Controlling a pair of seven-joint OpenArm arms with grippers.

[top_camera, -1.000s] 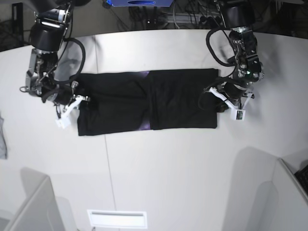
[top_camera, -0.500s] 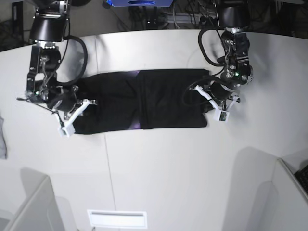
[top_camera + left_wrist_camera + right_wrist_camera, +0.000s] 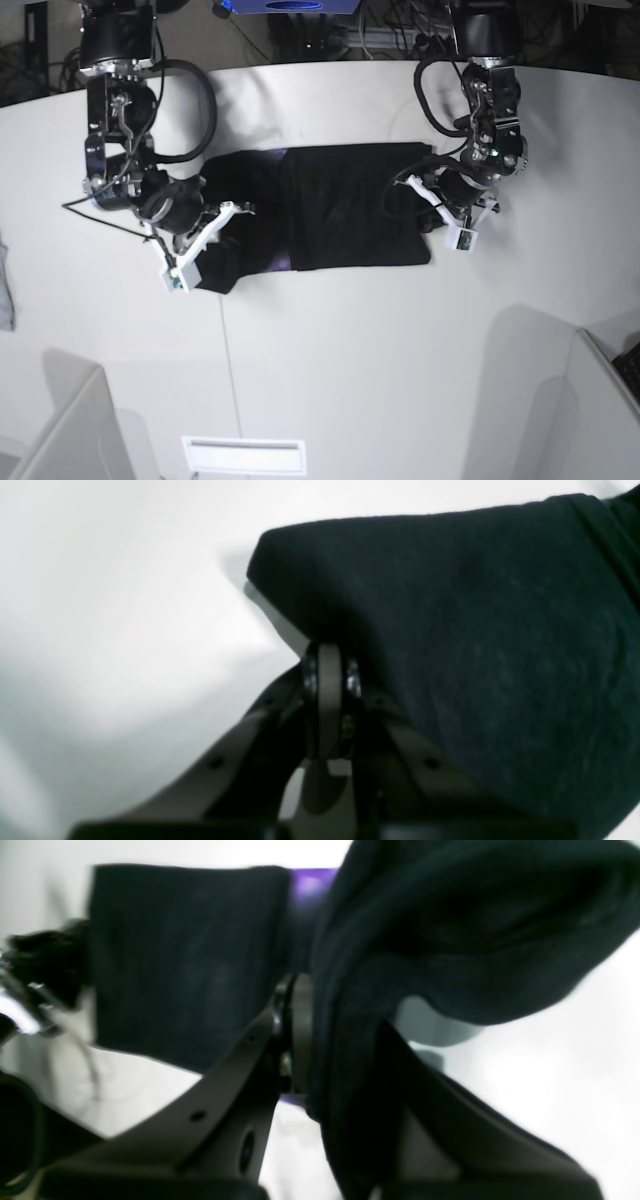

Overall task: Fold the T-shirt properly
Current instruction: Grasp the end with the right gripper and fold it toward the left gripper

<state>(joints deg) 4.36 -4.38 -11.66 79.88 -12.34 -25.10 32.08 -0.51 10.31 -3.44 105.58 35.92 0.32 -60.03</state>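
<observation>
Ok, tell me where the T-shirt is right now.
In the base view the T-shirt lies across the middle of the white table, pinched at its ends by the right hand and left hand.

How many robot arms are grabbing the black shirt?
2. The right end effector pinches the T-shirt at its end on the base view's left; the left end effector pinches the opposite end, on that view's right.

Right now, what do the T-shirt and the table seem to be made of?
The T-shirt: soft knit cloth, matte black, likely cotton; it drapes and shows fine fuzz in the wrist views. The table: smooth hard white surface, perhaps laminate, with a faint sheen.
</observation>
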